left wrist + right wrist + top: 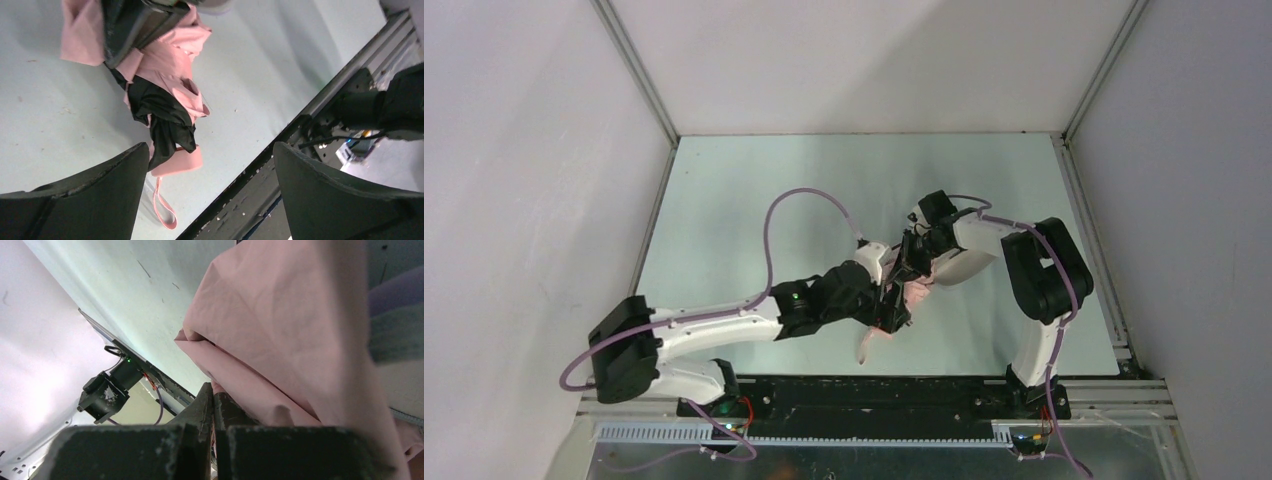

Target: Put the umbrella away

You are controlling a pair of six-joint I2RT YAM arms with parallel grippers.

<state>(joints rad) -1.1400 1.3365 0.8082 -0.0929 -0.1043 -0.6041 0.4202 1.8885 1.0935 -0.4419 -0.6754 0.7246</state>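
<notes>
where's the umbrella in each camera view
top external: umbrella at centre, handle end toward the near edge.
left wrist: upper left down to centre.
right wrist: fills the right half.
shared landmark: the table's near-edge rail.

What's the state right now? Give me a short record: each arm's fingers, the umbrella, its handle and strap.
left fingers: open wide, nothing between them, facing the umbrella's handle end
right fingers: shut on a fold of pink fabric
umbrella: collapsed but not rolled up; pink canopy bunched, black lining showing
handle: pink, at the end toward the table's near edge
strap: loop trailing from the handle over the table
put away: not yet
</notes>
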